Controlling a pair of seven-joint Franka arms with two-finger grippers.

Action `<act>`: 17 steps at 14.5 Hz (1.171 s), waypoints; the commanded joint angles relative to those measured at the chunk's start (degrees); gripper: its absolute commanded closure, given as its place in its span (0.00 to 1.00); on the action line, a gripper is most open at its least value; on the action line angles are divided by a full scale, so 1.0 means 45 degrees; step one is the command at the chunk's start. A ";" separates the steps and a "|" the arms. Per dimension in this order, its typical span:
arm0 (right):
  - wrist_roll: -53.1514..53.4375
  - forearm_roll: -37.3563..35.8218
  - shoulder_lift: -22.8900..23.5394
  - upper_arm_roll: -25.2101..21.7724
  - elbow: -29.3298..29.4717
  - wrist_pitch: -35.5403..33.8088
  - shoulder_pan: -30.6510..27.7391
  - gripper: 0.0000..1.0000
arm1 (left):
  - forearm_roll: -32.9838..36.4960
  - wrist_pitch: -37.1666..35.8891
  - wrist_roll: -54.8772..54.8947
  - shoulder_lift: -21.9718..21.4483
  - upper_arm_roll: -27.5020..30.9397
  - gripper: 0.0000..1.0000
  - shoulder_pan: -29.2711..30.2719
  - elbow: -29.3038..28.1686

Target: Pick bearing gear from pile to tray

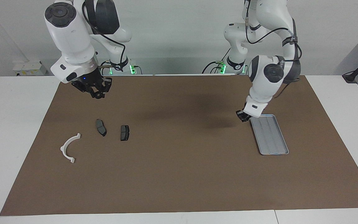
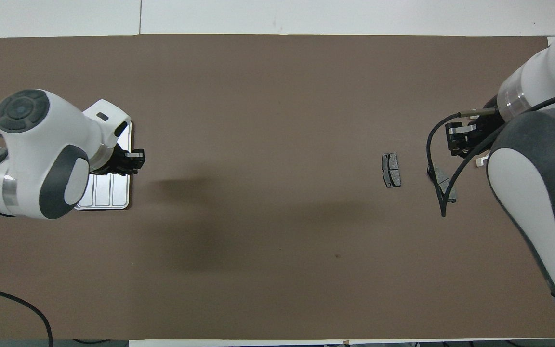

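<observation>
We see a plain brown mat [image 1: 179, 174] covering most of the white table [image 1: 17, 130]. On the mat, the tray [image 1: 273, 146] is silver-grey, its floor marked by lengthwise ribs. Well apart from the tray, toward the right arm's end of the mat, two brake-pad-shaped pieces [image 1: 101, 127] [image 1: 124, 132] are dark grey, and the curved half-ring bracket [image 1: 68, 147] beside them is white. Both arms are white with dark grey joint covers and black cables. The left pincer [image 1: 242, 116] and the right pincer [image 1: 96, 91] are black. We see green lights at the arm bases.
</observation>
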 commanded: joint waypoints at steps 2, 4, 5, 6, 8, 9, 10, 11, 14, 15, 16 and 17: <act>0.4609 0.1089 -0.0248 0.0417 -0.0017 -0.0129 0.1488 1.00 | -0.0208 0.1248 0.2670 -0.0213 -0.0177 0.88 0.1491 -0.1010; 0.6663 0.1425 -0.0171 0.0417 -0.0153 0.0356 0.2463 1.00 | -0.0208 0.1836 0.2713 -0.0194 -0.0157 0.87 0.1611 -0.1460; 0.7504 0.1426 -0.0112 0.0417 -0.0386 0.0863 0.3048 1.00 | -0.0208 0.1955 0.2829 -0.0155 -0.0157 0.87 0.1727 -0.1558; 0.8498 0.1426 -0.0054 0.0417 -0.0717 0.1506 0.3557 1.00 | -0.0208 0.2033 0.3314 -0.0097 -0.0157 0.87 0.1902 -0.1637; 1.0879 0.1290 0.0859 0.0417 -0.0916 0.2756 0.4844 1.00 | -0.0208 0.2480 0.3592 -0.0077 -0.0157 0.85 0.2274 -0.1988; 1.1800 0.1134 0.1464 0.0379 -0.0916 0.3459 0.5509 1.00 | -0.0208 0.2618 0.3534 -0.0038 -0.0157 0.85 0.2217 -0.2066; 1.2505 0.0881 0.1954 0.0378 -0.0955 0.4123 0.5902 1.00 | -0.0227 0.2639 0.3456 0.0001 -0.0157 0.84 0.2159 -0.2087; 1.3053 0.0531 0.2345 0.0378 -0.1110 0.4710 0.6099 1.00 | -0.0228 0.2659 0.3436 0.0021 -0.0157 0.84 0.2119 -0.2106; 1.3878 0.0040 0.2837 0.0378 -0.2104 0.6643 0.6550 1.00 | -0.0228 0.3185 0.3475 -0.0018 -0.0157 0.84 0.2100 -0.2631; 1.3976 -0.0116 0.2992 0.0378 -0.2359 0.6959 0.6647 1.00 | -0.0228 0.3360 0.3475 -0.0057 -0.0157 0.84 0.2138 -0.2866; 1.4170 -0.0485 0.3284 0.0359 -0.2381 0.7097 0.6899 1.00 | -0.0228 0.3517 0.3475 -0.0057 -0.0157 0.83 0.2139 -0.3042; 1.4810 -0.1146 0.3751 0.0359 -0.2323 0.7311 0.7037 1.00 | -0.0228 0.3634 0.3456 -0.0038 -0.0157 0.82 0.2119 -0.3140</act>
